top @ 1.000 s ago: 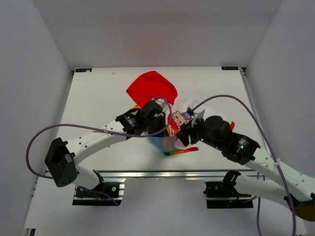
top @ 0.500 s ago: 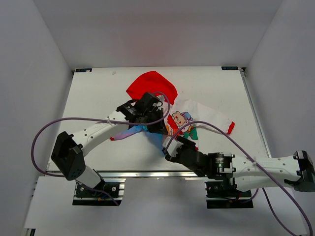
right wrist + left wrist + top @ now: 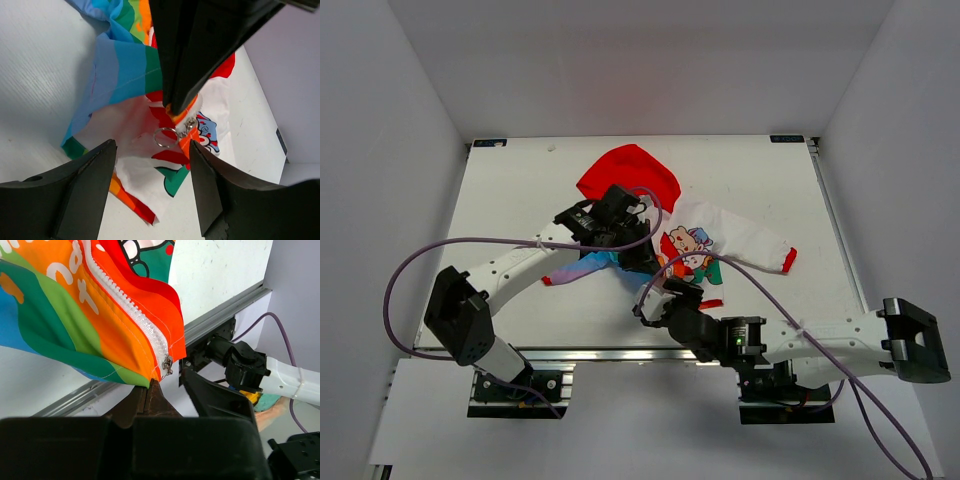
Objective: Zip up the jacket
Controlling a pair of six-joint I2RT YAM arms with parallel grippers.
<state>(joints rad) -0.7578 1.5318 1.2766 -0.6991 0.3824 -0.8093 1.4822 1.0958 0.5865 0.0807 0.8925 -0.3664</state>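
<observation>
Near the middle of the table (image 3: 510, 190), the jacket (image 3: 720, 235) lies with its red hood (image 3: 628, 175) toward the far side and one sleeve stretched right. The left gripper (image 3: 638, 260) is clenched on the rainbow hem (image 3: 100, 355) beside the white zipper (image 3: 131, 310), holding that corner raised. Just nearer, the right gripper (image 3: 655, 305) is released, its fingers spread below the ring pull (image 3: 164, 136), not touching it.
</observation>
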